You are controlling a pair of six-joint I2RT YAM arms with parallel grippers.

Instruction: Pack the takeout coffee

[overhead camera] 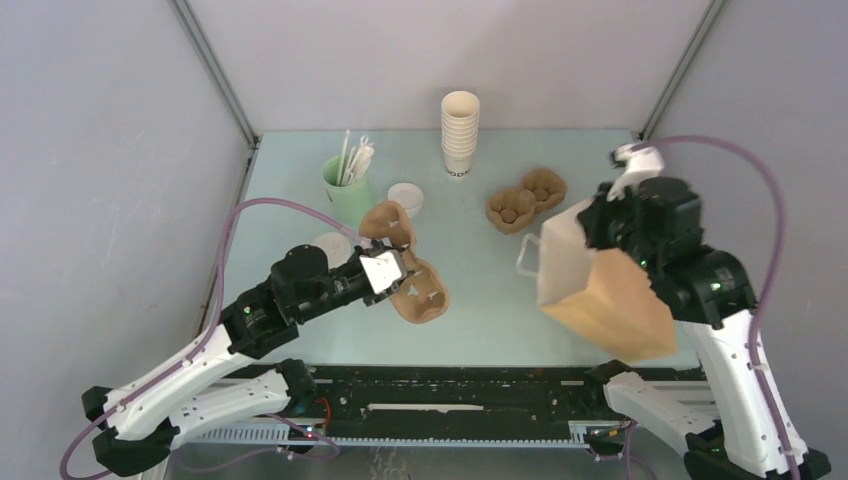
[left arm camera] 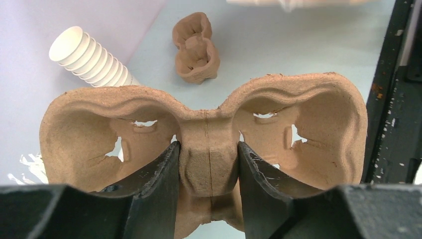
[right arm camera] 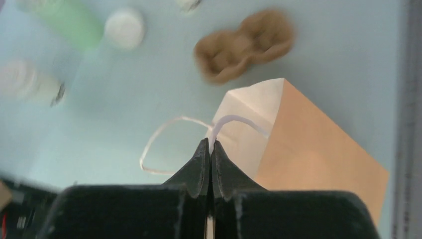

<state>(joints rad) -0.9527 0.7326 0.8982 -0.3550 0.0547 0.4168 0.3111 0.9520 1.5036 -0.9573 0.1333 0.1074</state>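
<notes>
The takeout coffee (overhead camera: 328, 244), a small white lidded cup, stands on the table just behind my left arm and is partly hidden by it. It shows blurred at the left of the right wrist view (right arm camera: 27, 82). My left gripper (overhead camera: 393, 270) (left arm camera: 208, 149) is shut on the middle ridge of a brown pulp cup carrier (overhead camera: 420, 295) (left arm camera: 298, 124) and holds it tilted over the table. My right gripper (overhead camera: 600, 222) (right arm camera: 209, 145) is shut on the white handle (right arm camera: 234, 119) of a brown paper bag (overhead camera: 610, 300) (right arm camera: 318, 164), which hangs lifted at the right.
A mint-green cup with straws (overhead camera: 348, 188) and a loose white lid (overhead camera: 405, 198) stand at the back left. A tall stack of white cups (overhead camera: 460, 130) (left arm camera: 92, 57) stands at the back middle. A second pulp carrier (overhead camera: 525, 200) (left arm camera: 195, 47) (right arm camera: 244, 45) lies at the back right.
</notes>
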